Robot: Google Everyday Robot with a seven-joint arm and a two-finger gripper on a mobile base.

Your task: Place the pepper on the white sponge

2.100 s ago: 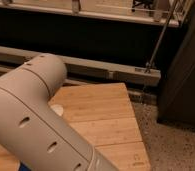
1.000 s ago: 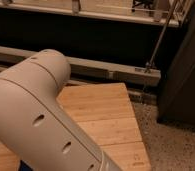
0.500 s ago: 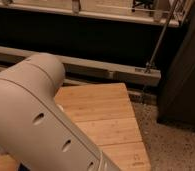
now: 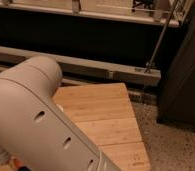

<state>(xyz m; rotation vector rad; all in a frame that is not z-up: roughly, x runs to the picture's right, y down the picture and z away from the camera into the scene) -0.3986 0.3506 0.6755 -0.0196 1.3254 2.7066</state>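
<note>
My large grey arm (image 4: pixel 36 120) fills the left and lower part of the camera view and covers most of the wooden table (image 4: pixel 108 117). My gripper is out of view, hidden behind or below the arm. The pepper and the white sponge are hidden or out of view. A small orange patch (image 4: pixel 13 164) shows at the bottom left edge beside the arm; I cannot tell what it is.
The wooden table's right edge and far corner show, with speckled floor (image 4: pixel 171 145) to its right. A dark cabinet (image 4: pixel 183 75) stands at the right. A grey rail (image 4: pixel 111 67) and a dark wall run behind the table, with a slanted metal rod (image 4: pixel 158 45).
The arm has shifted a little: its lower part has swung a little to the right. My gripper has opened wider and turned.
</note>
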